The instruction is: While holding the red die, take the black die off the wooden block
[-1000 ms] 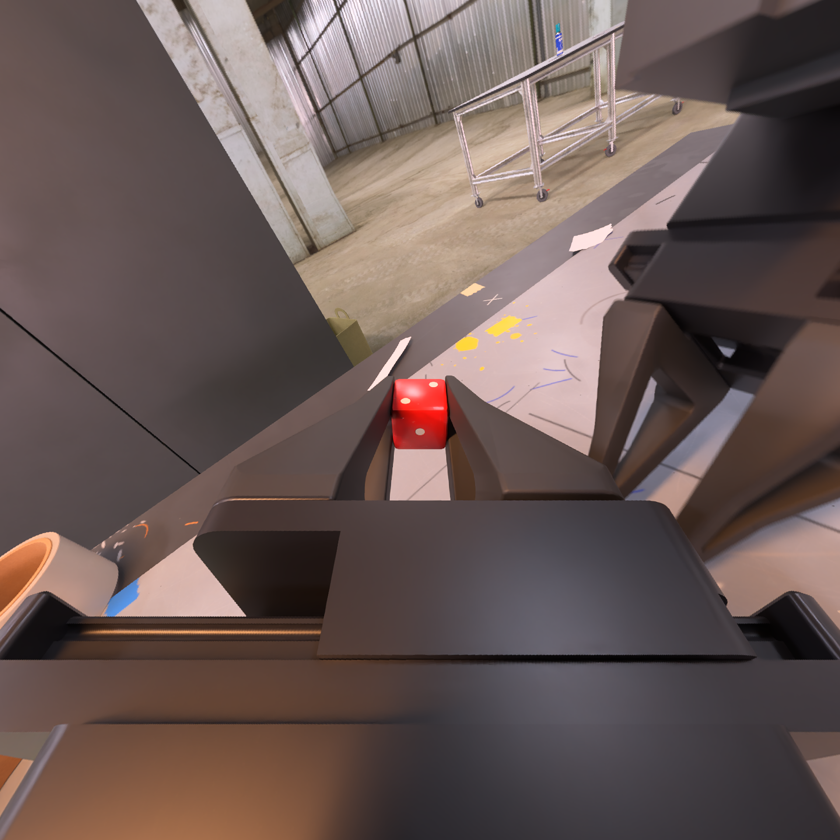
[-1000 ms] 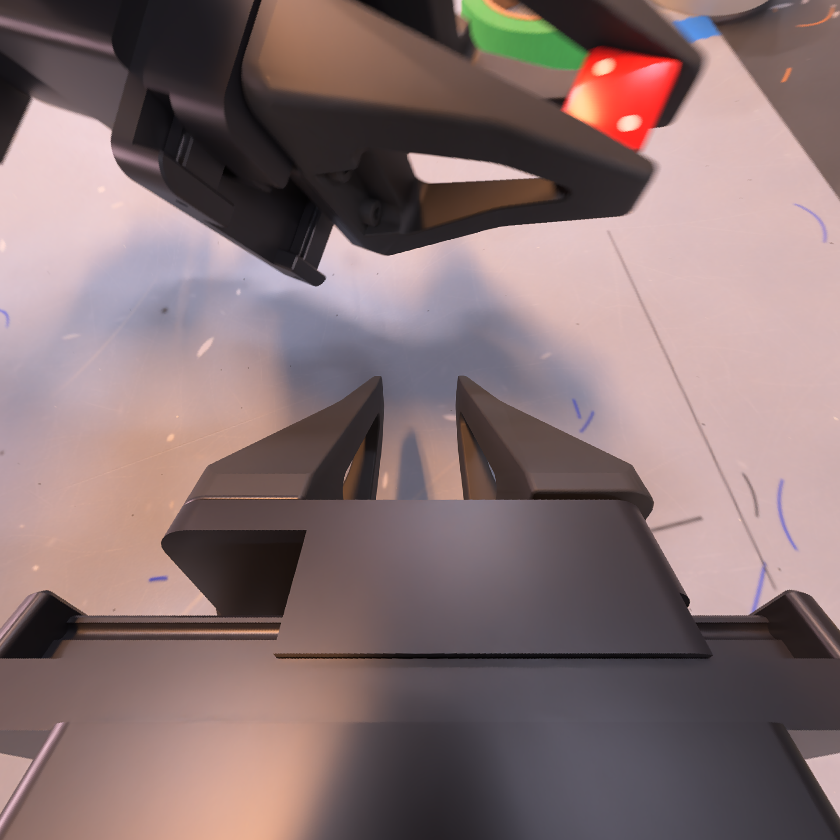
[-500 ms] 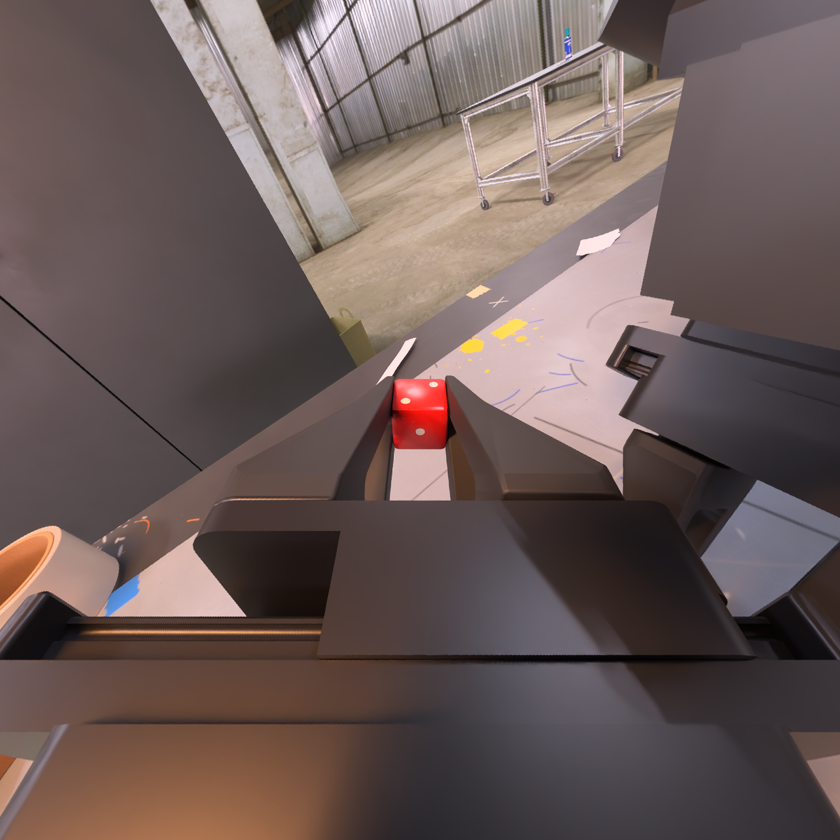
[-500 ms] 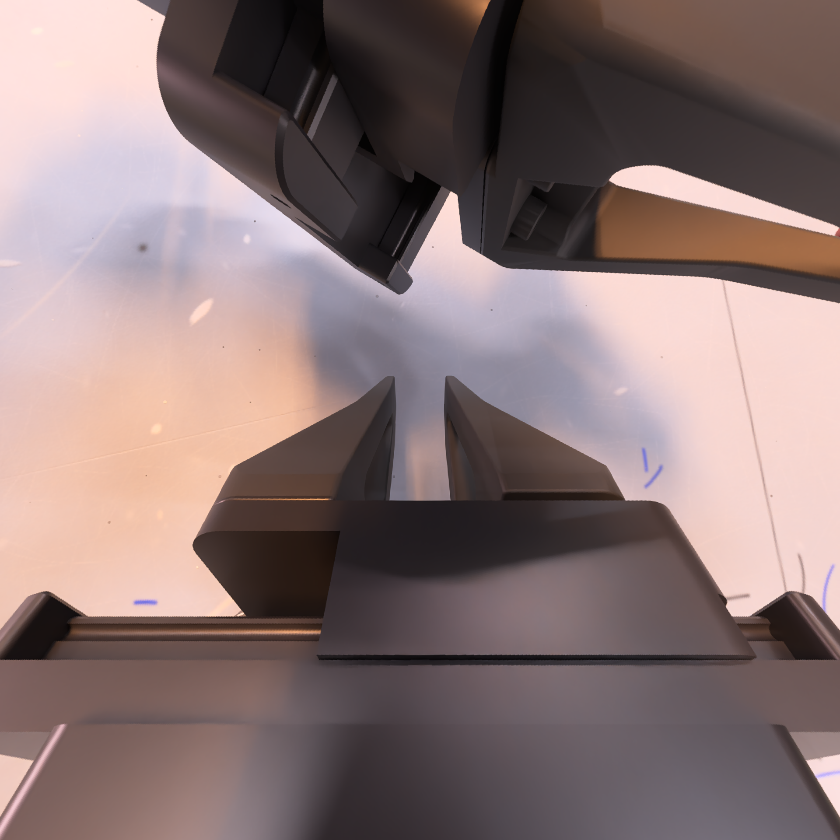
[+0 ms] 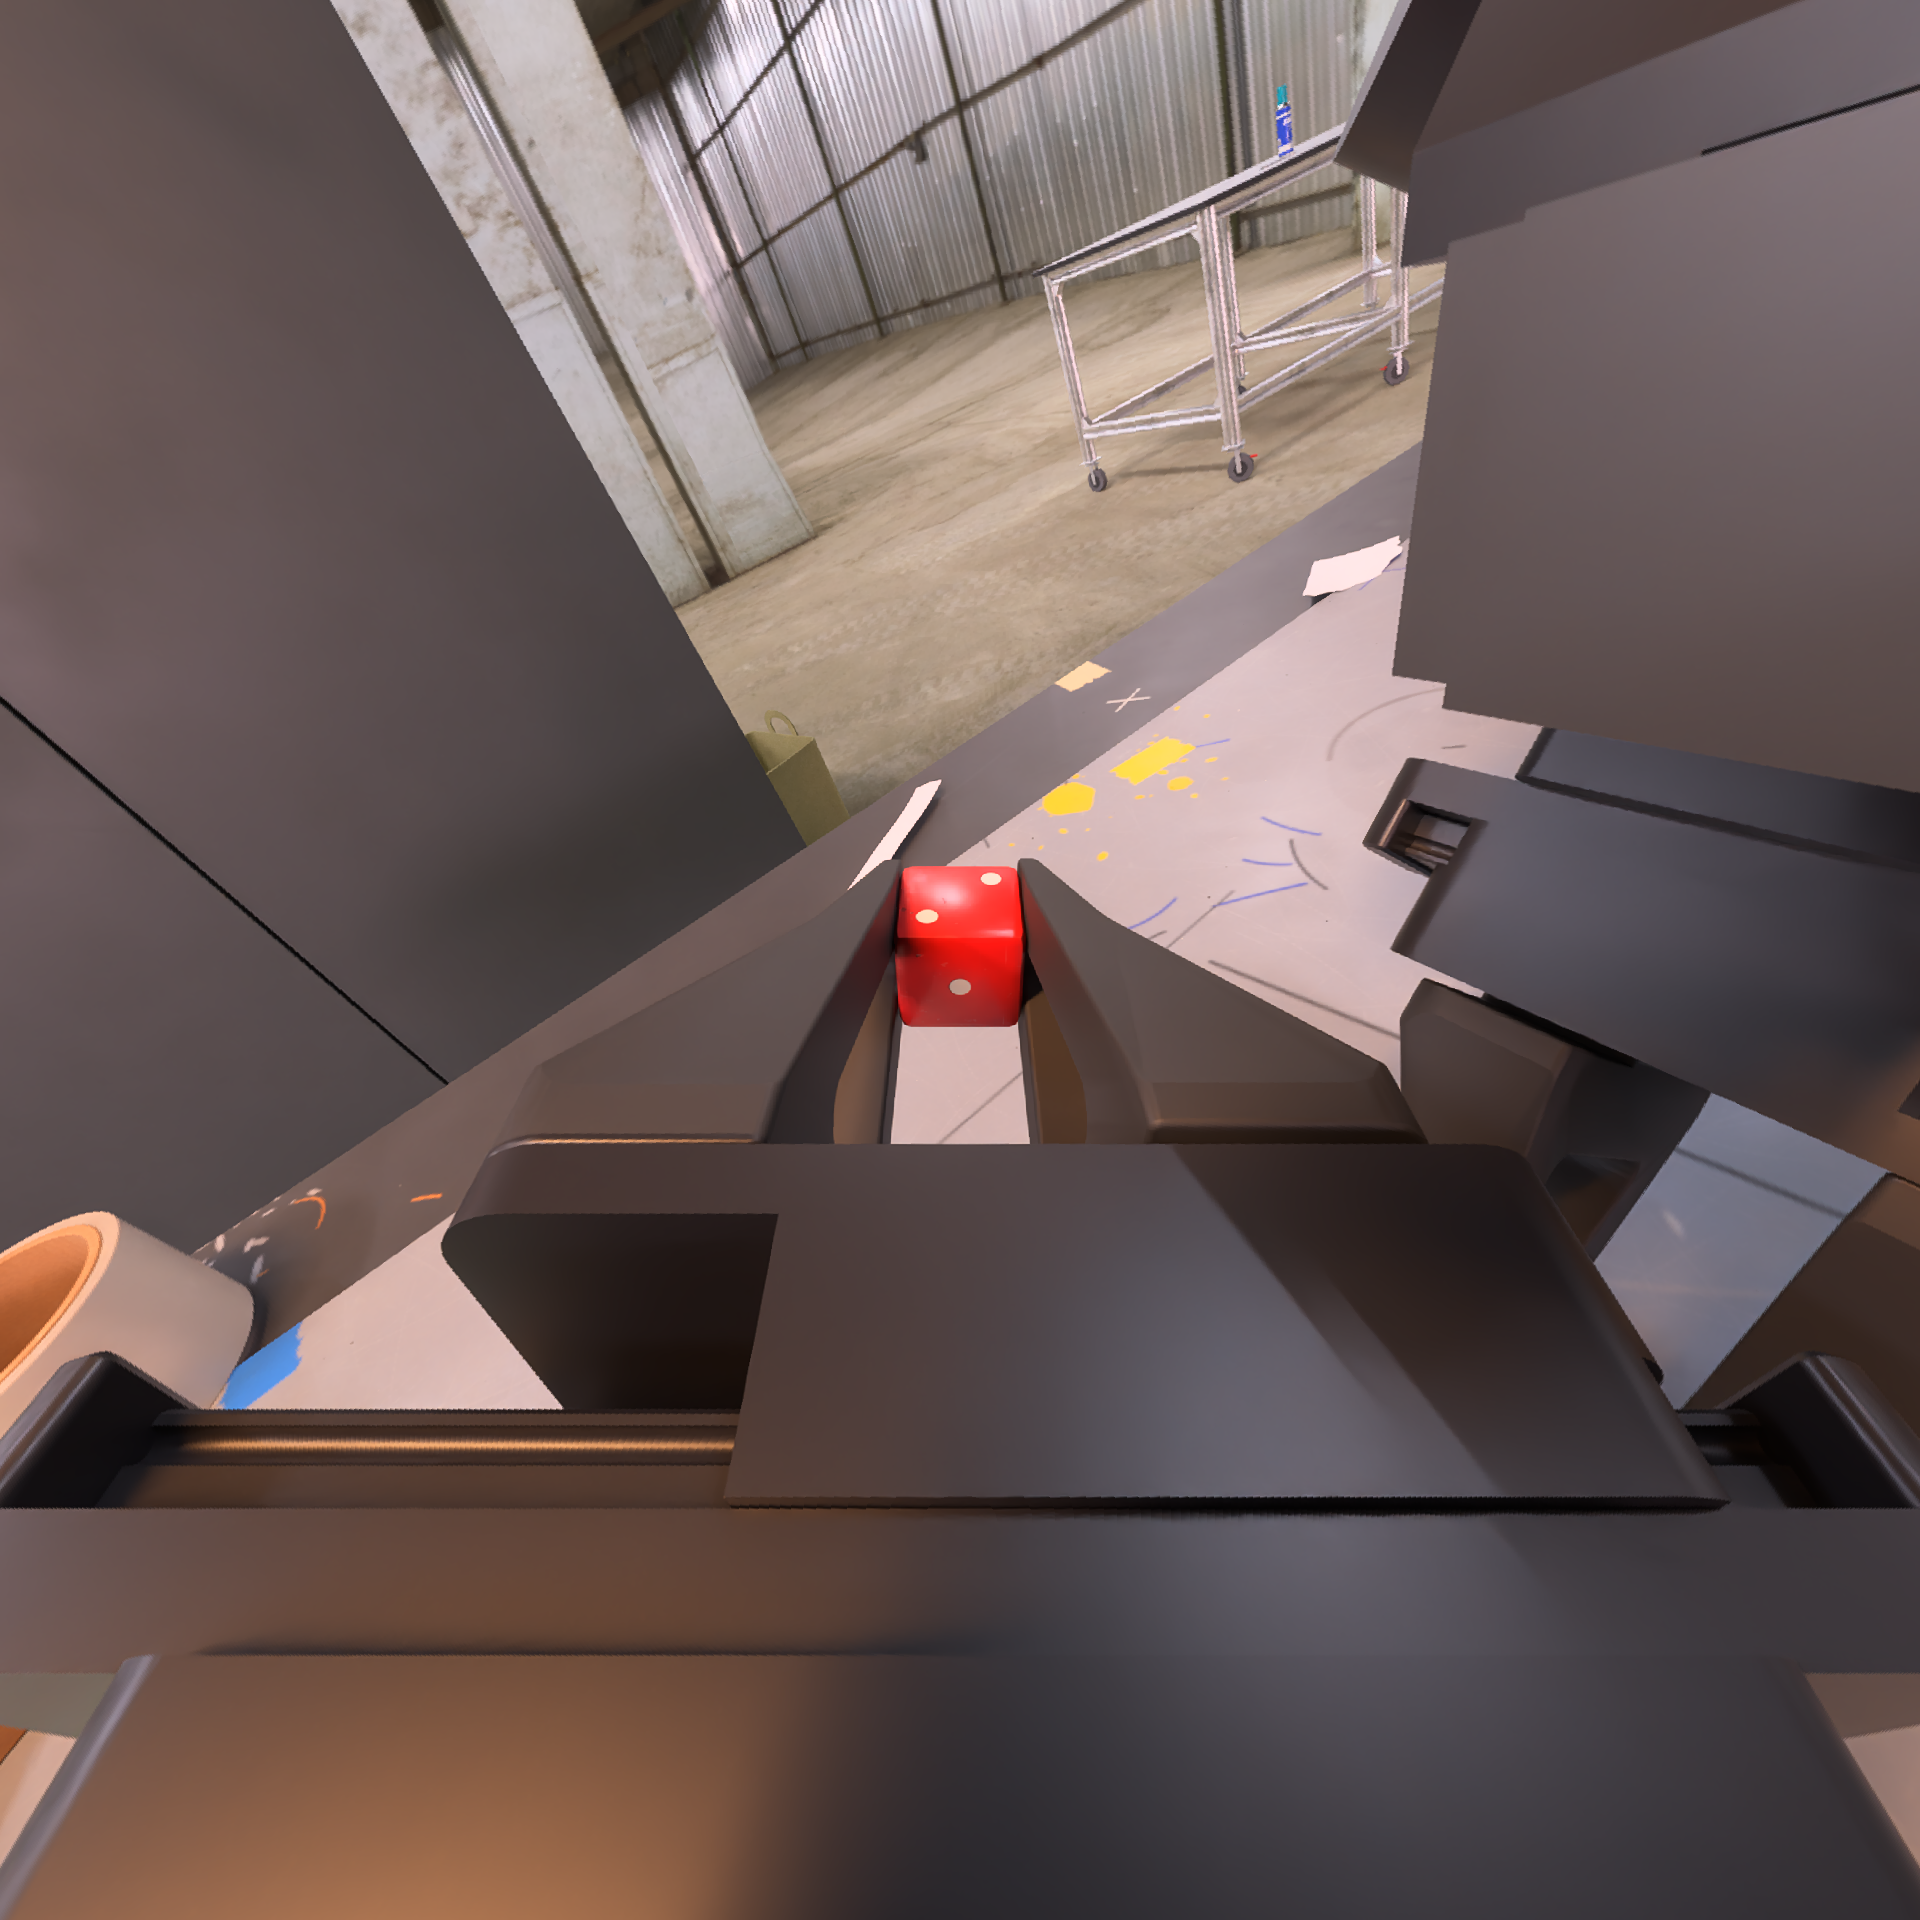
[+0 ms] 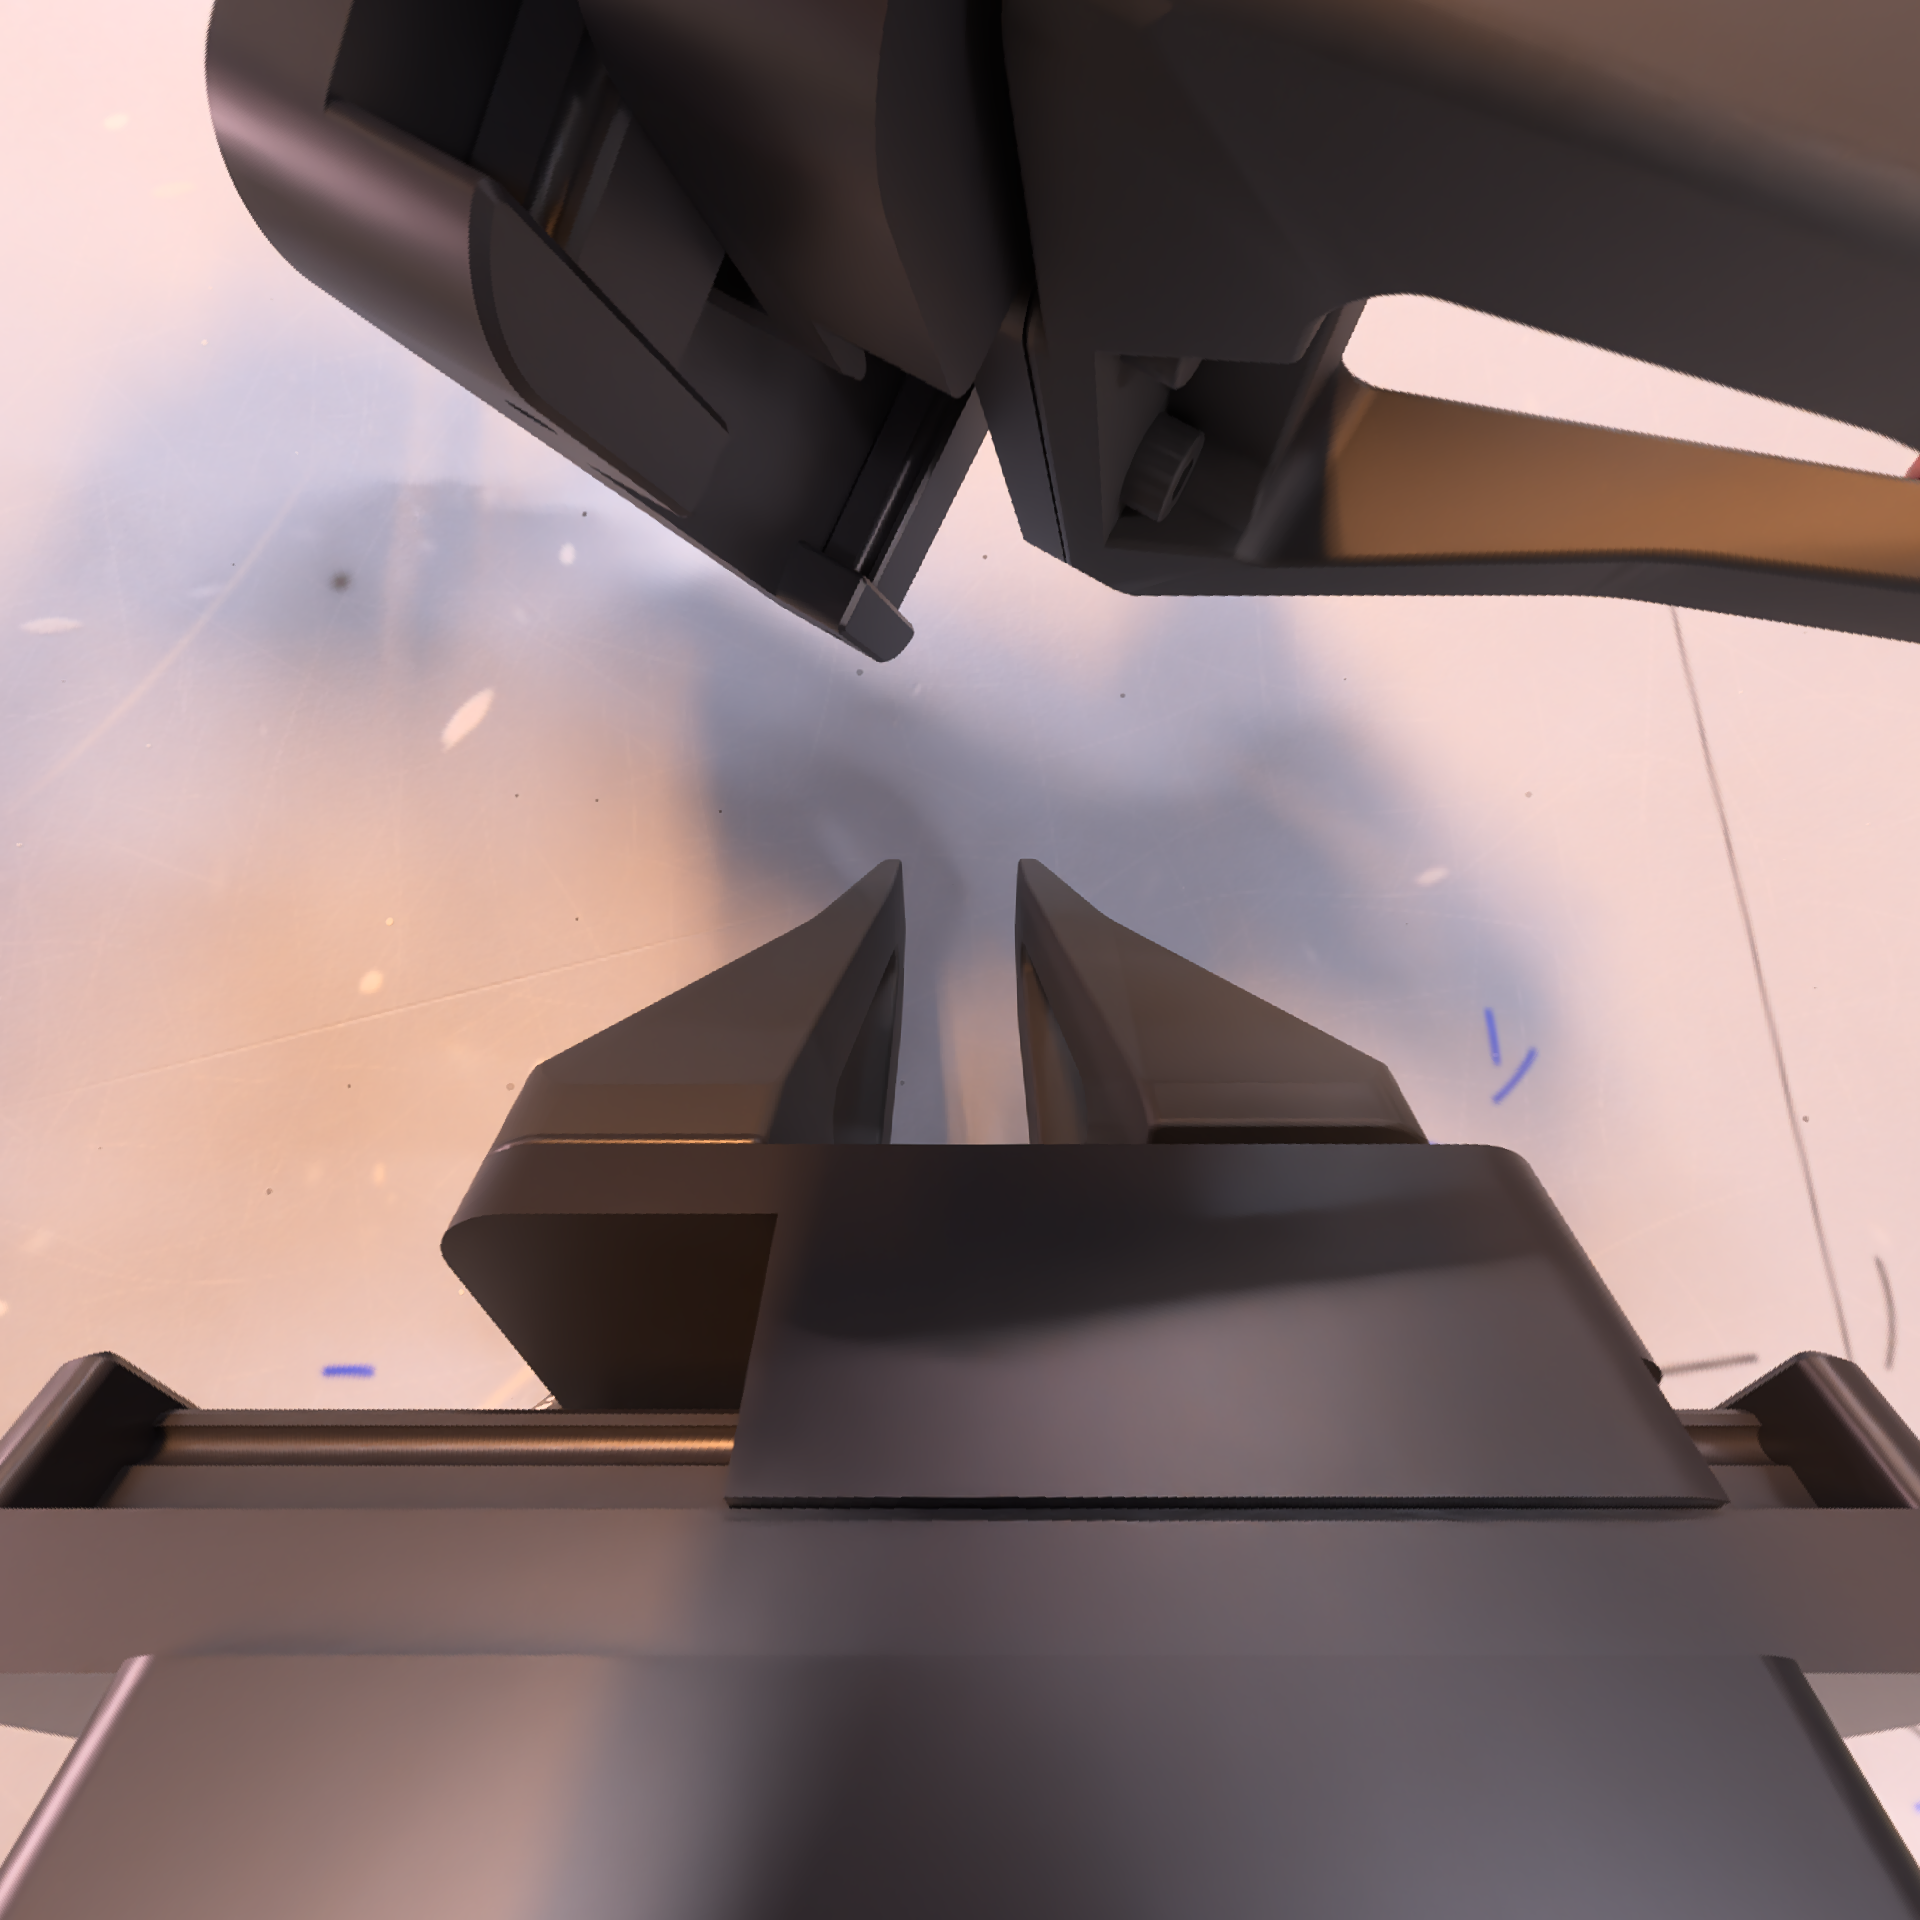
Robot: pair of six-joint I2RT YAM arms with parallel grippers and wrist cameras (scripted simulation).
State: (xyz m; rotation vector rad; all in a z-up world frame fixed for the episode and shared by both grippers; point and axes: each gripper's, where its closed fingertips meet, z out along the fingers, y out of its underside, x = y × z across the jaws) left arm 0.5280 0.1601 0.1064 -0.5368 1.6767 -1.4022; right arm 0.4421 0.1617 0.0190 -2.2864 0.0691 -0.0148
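Item: left gripper. Jaws clamped on the red die, held at the fingertips and clear of the bench. Grip looks square, pale pips showing on two faces.

Item: right gripper. Jaws narrow, a slim gap between them, nothing held. It points down at bare bench surface.

Item: left arm body, seen from the right wrist. It hangs close above the right gripper and fills the upper part of that view.

Item: black die and wooden block. Neither is visible from either wrist; their place cannot be told.

Item: tape roll, near the left gripper's base, on the bench.

Risks, as judged:
- The two arms sit very near each other; a lift or swing by the right gripper could strike the left arm and jolt the red die loose.
- With jaws this narrow, the right gripper would likely knock the black die rather than straddle it unless it widens first.
- Searching blind for the block invites a bump against it.
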